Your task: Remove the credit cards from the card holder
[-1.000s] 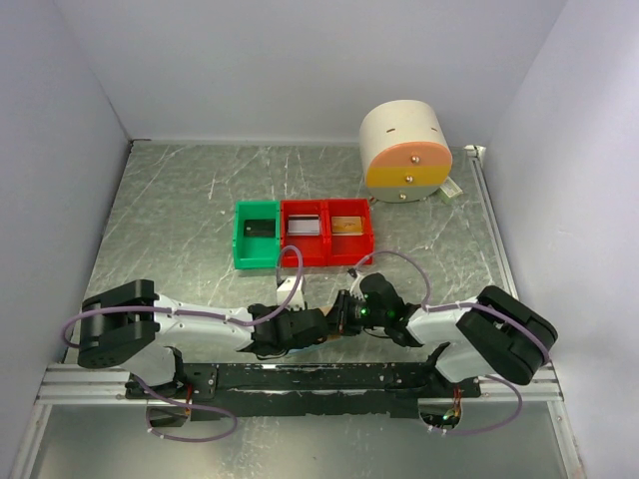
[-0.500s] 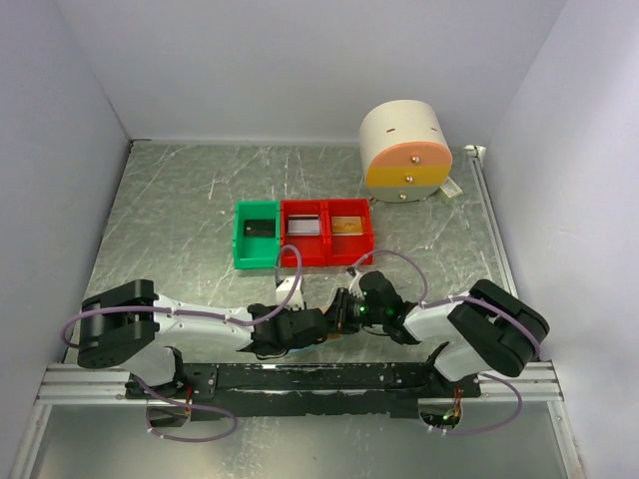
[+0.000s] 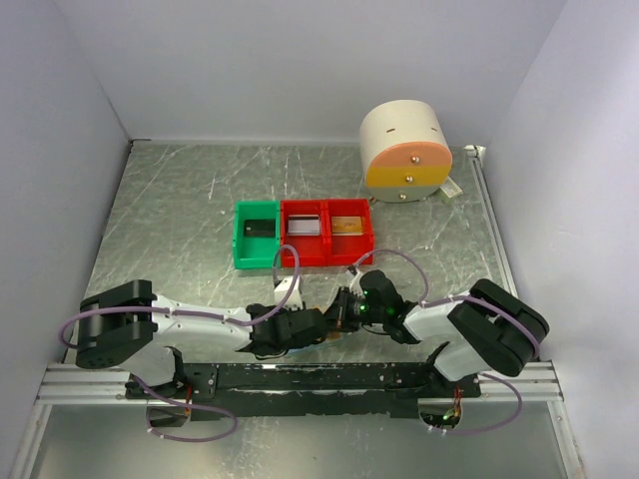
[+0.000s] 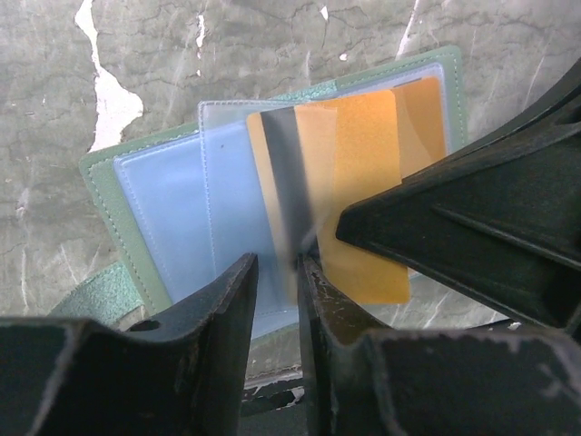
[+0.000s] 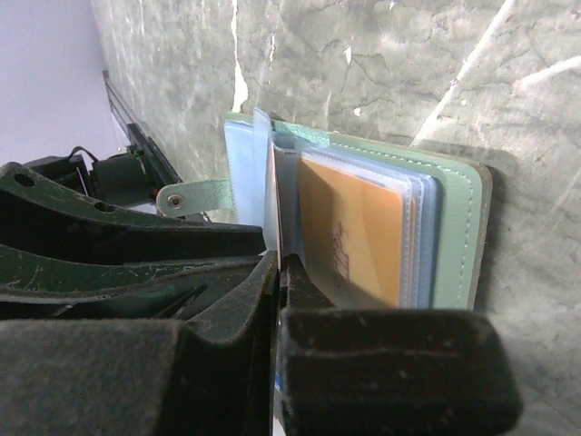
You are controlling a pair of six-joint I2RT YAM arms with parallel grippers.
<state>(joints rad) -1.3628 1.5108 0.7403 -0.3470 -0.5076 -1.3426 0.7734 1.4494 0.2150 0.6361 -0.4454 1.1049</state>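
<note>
The card holder lies open on the table, green cover outside and pale blue sleeves inside. An orange credit card sticks out past its near edge, and a second orange card stays in the right pocket. My right gripper is shut on a thin sheet seen edge-on, which looks like the protruding card; another orange card sits in the sleeve beside it. My left gripper rests at the holder's near edge with a narrow gap between its jaws and nothing visibly clamped. From above, both grippers cover the holder.
A green bin and two joined red bins stand mid-table, with items inside. A round cream drawer unit is at the back right. The black mounting rail runs just in front of the grippers, along the table's near edge. White walls close three sides.
My right gripper's jaws have closed together on the thin sheet. The right arm has edged slightly left. The left arm and holder stay put.
</note>
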